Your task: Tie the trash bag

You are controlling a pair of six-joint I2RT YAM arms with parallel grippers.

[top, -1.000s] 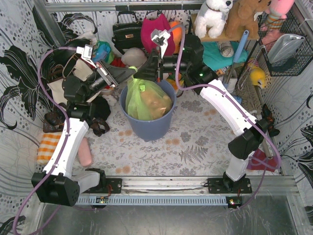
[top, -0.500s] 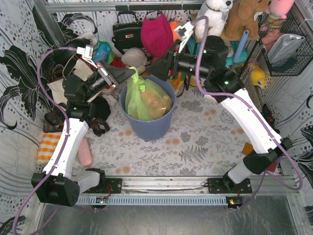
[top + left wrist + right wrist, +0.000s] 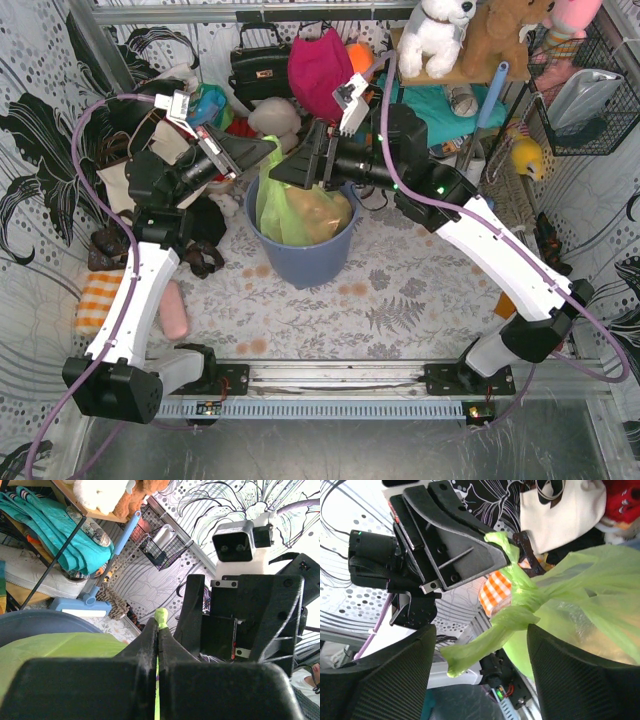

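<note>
Top view: trash bag [image 3: 300, 208] sits in the blue-grey bin [image 3: 298, 262] on the floral tabletop [image 3: 420, 300]. Its neck is gathered and drawn up toward the left. Left fingers [image 3: 250, 152] meet the neck's tip at the bin's upper-left rim. Right fingers [image 3: 300, 166] are just beside them, over the bag's top.

Left wrist view: left fingers [image 3: 145, 647] are pressed together, with a thin strip of green film clamped in the seam and a small nub of the trash bag [image 3: 161, 615] sticking out past the tips. The right arm's black fingers [image 3: 192, 610] stand just beyond. Bin rim [image 3: 45, 617] shows low on the left.

Right wrist view: right fingers [image 3: 395, 680] are spread wide, gripping nothing. A knotted twist of the trash bag [image 3: 530, 600] lies ahead of them, and its loose tail hangs in the gap. Left fingers [image 3: 455, 540] pinch the other end above the knot.
</note>
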